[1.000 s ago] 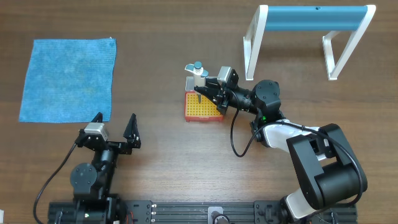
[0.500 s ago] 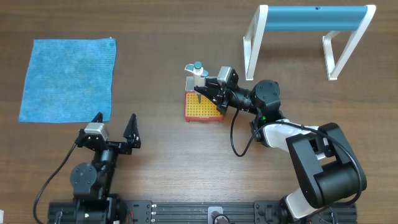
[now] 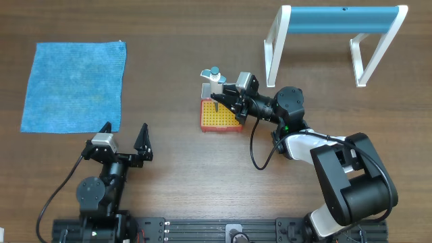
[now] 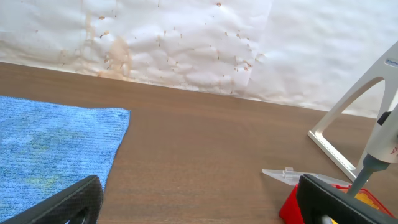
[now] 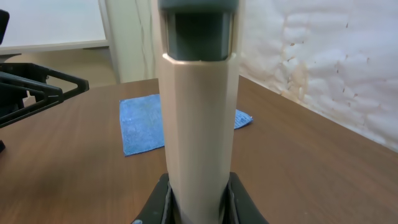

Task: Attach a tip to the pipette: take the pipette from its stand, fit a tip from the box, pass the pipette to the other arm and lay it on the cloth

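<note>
The pipette (image 3: 215, 82) stood upright just toward twelve o'clock of the table's (image 3: 202, 182) centre, its lower end pointing down into the red tip box (image 3: 220, 116). The right pincer (image 3: 221, 98) pinched it around the pale barrel, one finger on either side. Whether a tip was already seated could not be told. It looked a light, stiff plastic tool with a smooth, rather slippery body. The thick barrel was probably the safest place to hold it, while the thin nose and any tip on it seemed easy to bend or knock off. For the handover, the receiving arm would likely do best to take the bare barrel clear of the right fingers and never the tip end. The left pincer (image 3: 125, 133) hung spread and held nothing at about eight o'clock, well apart from the box. The blue cloth (image 3: 74, 86) lay flat at ten o'clock and the white and blue stand (image 3: 337, 20) stood at one o'clock. The table was dark wood-grain, smooth and hard, and a crinkled white wall covering (image 4: 186, 37) closed off its far edge.
</note>
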Available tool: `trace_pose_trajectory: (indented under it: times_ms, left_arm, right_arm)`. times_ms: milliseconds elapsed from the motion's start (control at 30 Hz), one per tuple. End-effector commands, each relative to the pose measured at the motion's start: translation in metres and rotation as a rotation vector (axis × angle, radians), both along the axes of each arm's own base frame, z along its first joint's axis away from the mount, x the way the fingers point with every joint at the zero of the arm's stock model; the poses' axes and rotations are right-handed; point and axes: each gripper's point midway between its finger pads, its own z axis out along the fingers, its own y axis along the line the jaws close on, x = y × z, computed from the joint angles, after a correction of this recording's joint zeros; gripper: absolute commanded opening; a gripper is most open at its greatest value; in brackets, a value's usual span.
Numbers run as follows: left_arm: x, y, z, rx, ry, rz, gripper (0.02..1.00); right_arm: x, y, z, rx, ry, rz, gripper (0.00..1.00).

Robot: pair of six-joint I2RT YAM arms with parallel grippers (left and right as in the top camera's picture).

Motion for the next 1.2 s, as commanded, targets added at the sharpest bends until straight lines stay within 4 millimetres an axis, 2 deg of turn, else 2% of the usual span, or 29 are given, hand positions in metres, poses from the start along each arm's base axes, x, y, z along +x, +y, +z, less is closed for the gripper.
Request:
trace_pose_trajectory:
  times_ms: [33,600,1200]
  left_arm:
    - [0.000,0.001,-0.001,-0.015,0.004,0.008,0.996]
    - [0.000,0.001,-0.001,-0.015,0.004,0.008,0.998]
    - [0.000,0.001,-0.001,-0.015,0.004,0.008,0.998]
  right_arm:
    - [-0.006,0.004,-0.003,-0.001,0.026,0.027,0.080]
    - [-0.012,0.004,0.012,0.020,0.004,0.053,0.075]
    - [-0.010,0.003,-0.001,-0.020,0.022,0.040,0.075]
